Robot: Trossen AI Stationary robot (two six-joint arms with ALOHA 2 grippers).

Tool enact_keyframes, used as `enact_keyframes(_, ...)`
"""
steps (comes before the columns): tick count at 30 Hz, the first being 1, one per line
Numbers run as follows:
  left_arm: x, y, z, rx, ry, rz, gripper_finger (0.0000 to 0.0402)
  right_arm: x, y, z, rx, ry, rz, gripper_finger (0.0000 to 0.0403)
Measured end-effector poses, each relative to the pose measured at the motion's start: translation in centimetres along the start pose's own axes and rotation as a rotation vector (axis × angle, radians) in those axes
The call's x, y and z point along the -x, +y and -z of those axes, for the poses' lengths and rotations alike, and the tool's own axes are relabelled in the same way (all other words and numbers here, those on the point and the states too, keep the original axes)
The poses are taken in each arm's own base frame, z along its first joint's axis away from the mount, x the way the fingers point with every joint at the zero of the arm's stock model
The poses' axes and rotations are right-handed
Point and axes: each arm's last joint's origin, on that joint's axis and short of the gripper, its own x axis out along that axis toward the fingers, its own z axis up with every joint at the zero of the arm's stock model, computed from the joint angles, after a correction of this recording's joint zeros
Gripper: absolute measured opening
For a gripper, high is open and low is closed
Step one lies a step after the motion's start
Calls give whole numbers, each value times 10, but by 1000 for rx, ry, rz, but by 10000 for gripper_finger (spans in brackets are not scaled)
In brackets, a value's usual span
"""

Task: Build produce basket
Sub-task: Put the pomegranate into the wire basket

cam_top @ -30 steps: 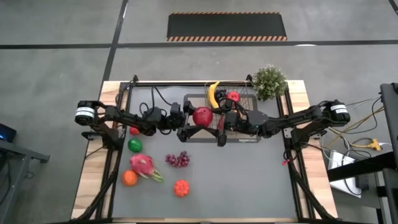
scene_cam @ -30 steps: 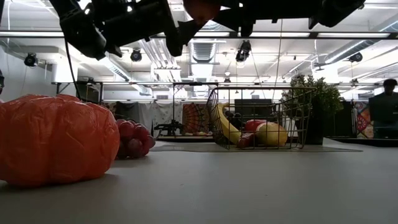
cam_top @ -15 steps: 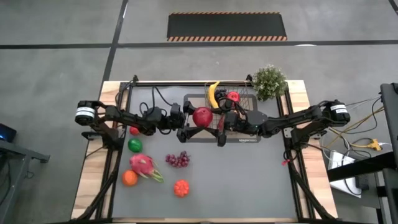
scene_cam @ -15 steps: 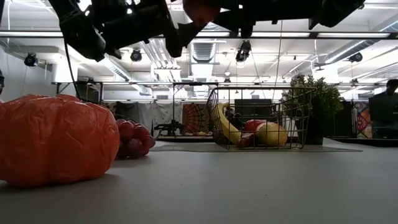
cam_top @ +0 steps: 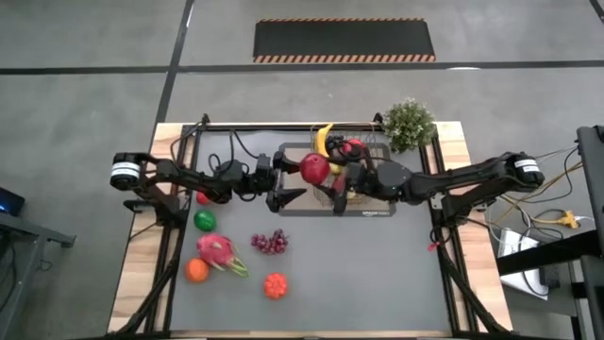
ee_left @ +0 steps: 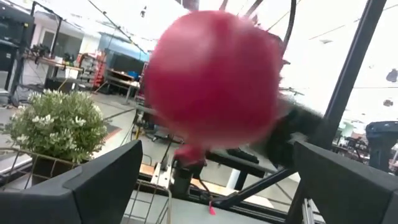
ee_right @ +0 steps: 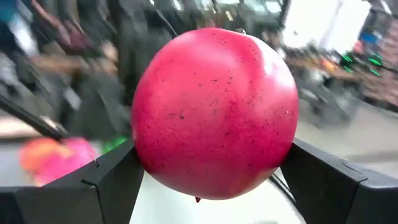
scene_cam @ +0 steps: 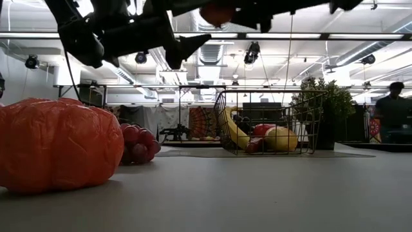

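Red pomegranate (ee_right: 214,112): clamped between the right gripper (cam_top: 332,178) fingers, aloft over the basket (cam_top: 373,210) near its left edge. Left gripper (cam_top: 294,184): jaws spread wide, empty, just beside the pomegranate. Basket: at table rear, holding banana (cam_top: 323,140).

Robot lab / workshop hall, not a home. Bare concrete floor (cam_top: 94,57) w/ a hazard-striped mat (cam_top: 344,40). Ceiling (scene_cam: 360,45) is open: exposed ducts, strip lights. Benches, racks & gear fill the bkgd past the table (scene_cam: 257,193). Loose cables (cam_top: 557,217) beside the rig. A person (scene_cam: 391,116) stands far back.
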Motion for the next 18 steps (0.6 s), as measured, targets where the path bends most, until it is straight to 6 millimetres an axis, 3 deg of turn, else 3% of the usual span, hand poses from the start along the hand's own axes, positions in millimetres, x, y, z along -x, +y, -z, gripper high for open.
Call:
enact_keyframes(5,12,-2,-3,-4,-1,-12,399,0,-7,-13,75,257,106,324)
enact_keyframes(9,21,-7,-11,-14,-29,11,399,-3,-21,-28,23,477,161,324)
enact_keyframes(14,32,-10,-18,-42,-49,14,399,-8,-52,-37,-60,793,222,324)
enact_keyframes(18,36,-13,-24,-47,-70,21,399,-20,-81,-29,-189,990,166,324)
